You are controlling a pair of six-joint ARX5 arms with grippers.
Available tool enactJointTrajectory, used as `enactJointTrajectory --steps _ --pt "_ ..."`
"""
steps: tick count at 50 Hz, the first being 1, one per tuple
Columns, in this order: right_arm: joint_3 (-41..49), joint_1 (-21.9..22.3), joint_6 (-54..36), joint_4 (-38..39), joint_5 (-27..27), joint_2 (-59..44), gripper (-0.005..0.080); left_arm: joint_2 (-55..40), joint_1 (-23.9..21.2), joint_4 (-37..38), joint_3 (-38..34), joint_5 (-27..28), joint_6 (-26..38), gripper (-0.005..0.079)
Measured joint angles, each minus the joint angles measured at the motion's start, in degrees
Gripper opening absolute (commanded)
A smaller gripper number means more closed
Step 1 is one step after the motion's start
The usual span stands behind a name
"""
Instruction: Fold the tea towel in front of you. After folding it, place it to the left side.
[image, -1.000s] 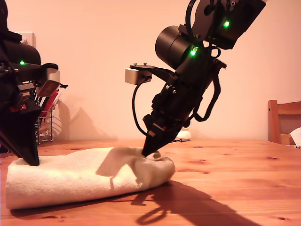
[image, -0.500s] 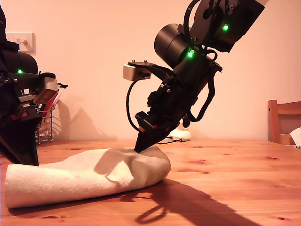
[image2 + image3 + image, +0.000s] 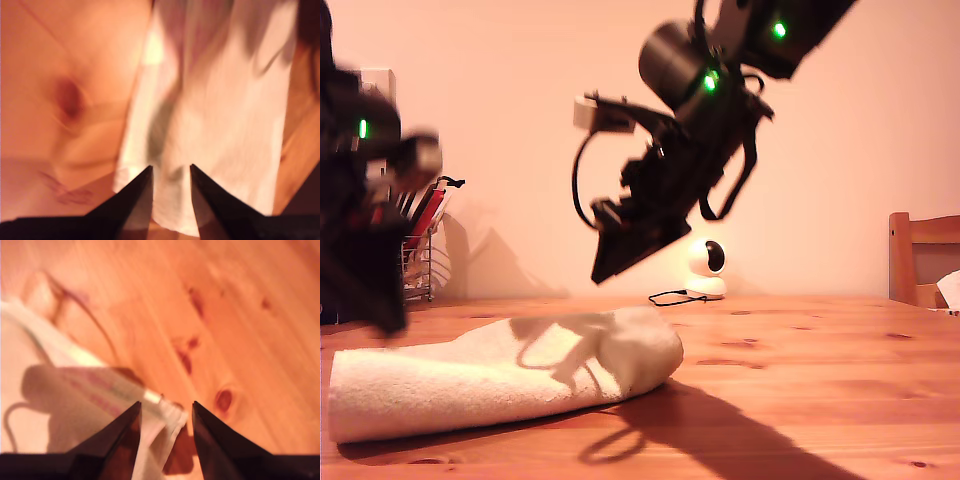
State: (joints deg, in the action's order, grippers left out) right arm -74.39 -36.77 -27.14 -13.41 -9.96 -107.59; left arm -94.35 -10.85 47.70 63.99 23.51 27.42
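Observation:
The cream-white tea towel lies folded in a long roll-like strip on the wooden table, at the exterior view's left. My second gripper hangs in the air above the towel's rounded end, apart from it. In its wrist view my second gripper is open over a hemmed corner of the towel. My first gripper, blurred, is at the towel's other end, at the exterior view's left edge. From its own camera my first gripper is open, with nothing between the fingers and the towel below.
A small white round camera with a dark cable stands at the back of the table. A wire rack sits at the exterior view's back left. A wooden chair shows at the exterior view's right edge.
My second gripper let go of the towel's end and rose up and towards the exterior view's left. The towel's end stayed rounded. My first arm is moving and blurred.

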Motion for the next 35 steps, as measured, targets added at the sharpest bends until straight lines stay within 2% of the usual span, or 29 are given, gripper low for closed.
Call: enactJointTrajectory --steps 3,6,11,13,16,26,35 --pt "-0.5 0.0 0.6 -1.6 -0.1 0.0 0.0263 1.3 0.0 -0.6 0.6 0.7 -0.3 0.0194" --pt "-0.6 0.0 1.7 -2.3 -0.2 0.0 0.0204 1.7 0.0 -1.2 0.9 2.6 -0.6 0.0155" --pt "-0.6 0.0 4.4 -2.5 -1.3 0.0 -0.0023 1.6 0.0 -2.7 0.8 8.8 -0.6 0.0007" --pt "-0.6 0.0 5.4 -2.8 -2.6 0.0 -0.0008 1.6 0.0 -3.5 0.7 11.5 -0.2 -0.0027" --pt "-0.8 0.1 6.1 -4.1 -5.5 0.0 -0.0013 1.6 -0.3 -4.3 0.7 14.2 1.8 -0.0021" --pt "-0.8 0.0 6.2 -7.8 -12.1 0.0 -0.0013 1.6 -1.1 -5.4 0.7 14.9 2.8 -0.0021" --pt "-0.9 0.0 6.3 -7.9 -13.6 0.0 -0.0013 0.2 -2.3 -7.5 0.7 16.0 3.2 -0.0021"
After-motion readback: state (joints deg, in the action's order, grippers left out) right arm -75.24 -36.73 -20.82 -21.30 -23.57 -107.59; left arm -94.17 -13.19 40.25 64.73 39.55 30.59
